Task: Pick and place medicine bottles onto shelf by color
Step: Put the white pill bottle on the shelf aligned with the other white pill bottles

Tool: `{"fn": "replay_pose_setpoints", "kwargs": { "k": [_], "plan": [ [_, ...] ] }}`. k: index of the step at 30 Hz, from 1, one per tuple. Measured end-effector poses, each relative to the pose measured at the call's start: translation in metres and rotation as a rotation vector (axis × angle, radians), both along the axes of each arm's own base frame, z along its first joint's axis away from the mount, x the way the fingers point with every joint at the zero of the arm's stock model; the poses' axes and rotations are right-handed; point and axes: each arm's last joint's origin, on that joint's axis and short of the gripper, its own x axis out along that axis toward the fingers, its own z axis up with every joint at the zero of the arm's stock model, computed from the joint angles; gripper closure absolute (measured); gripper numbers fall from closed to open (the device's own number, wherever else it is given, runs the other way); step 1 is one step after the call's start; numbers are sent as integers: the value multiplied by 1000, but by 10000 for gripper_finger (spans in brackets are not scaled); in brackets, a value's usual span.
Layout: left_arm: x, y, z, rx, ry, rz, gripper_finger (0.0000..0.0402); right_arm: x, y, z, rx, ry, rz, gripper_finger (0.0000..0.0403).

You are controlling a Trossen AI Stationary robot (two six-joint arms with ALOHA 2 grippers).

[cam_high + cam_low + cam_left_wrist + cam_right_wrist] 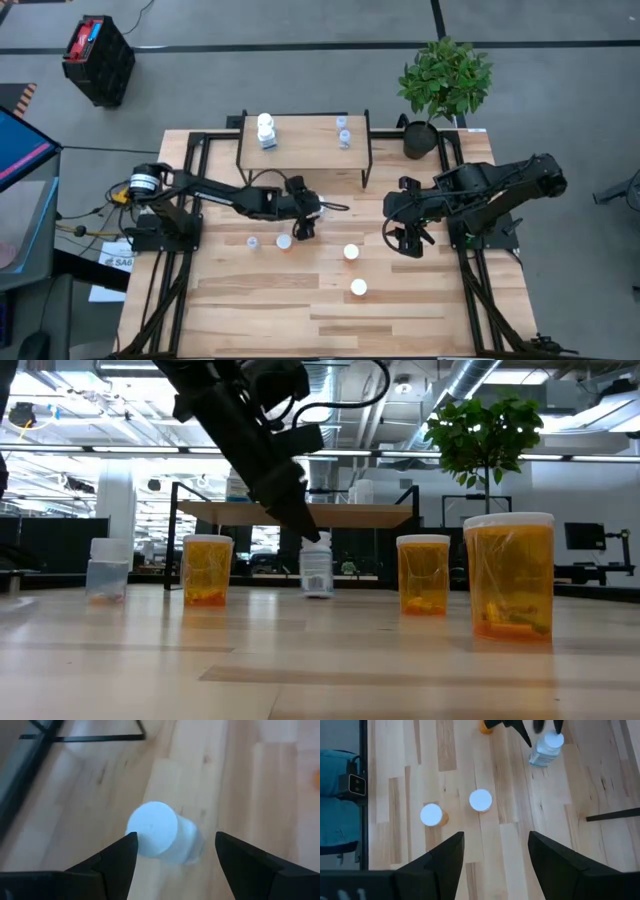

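Observation:
My left gripper point(305, 222) is open just in front of the shelf point(303, 150). It points down over a white bottle with a white cap point(159, 832) that stands upright on the table. In the left wrist view its fingers point(120, 857) stand on either side of the cap. In the low view the fingertips point(308, 528) reach the top of this bottle point(317, 568). My right gripper point(405, 240) is open and empty over the table's right half. Three orange bottles point(284, 241) point(351, 252) point(358, 287) and a clear one point(253, 241) stand on the table. White bottles point(266, 130) and clear ones point(343, 133) stand on the shelf.
A potted plant point(440, 85) stands at the far right corner, beside the shelf. Black frame rails point(185, 200) run along both table sides. Bare tabletop point(300, 320) lies toward the near edge. A black crate point(98, 60) sits on the floor beyond the table.

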Motion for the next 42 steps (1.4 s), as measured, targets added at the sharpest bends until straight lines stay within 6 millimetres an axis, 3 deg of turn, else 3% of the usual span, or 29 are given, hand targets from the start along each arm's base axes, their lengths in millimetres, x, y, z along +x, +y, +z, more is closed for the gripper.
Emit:
{"fn": "replay_pose_setpoints", "kwargs": {
  "k": [7,16,19,23,29,34,42],
  "plan": [
    [1,-14,5,13,-17,-23,148,0,0,0,-1,3,1,159],
    [0,-12,7,48,-84,186,148,0,0,0,-1,3,1,159],
    [1,-12,9,35,-89,178,148,0,0,0,-1,3,1,159],
    [0,-14,15,39,8,143,148,0,0,0,-1,3,1,159],
    [-16,-11,23,65,218,271,148,0,1,0,-1,3,4,159],
    [-19,-5,4,94,288,331,148,0,1,0,-2,3,4,159],
    [-4,-4,-26,139,259,387,148,0,1,0,-1,2,4,159]
  ]
}}
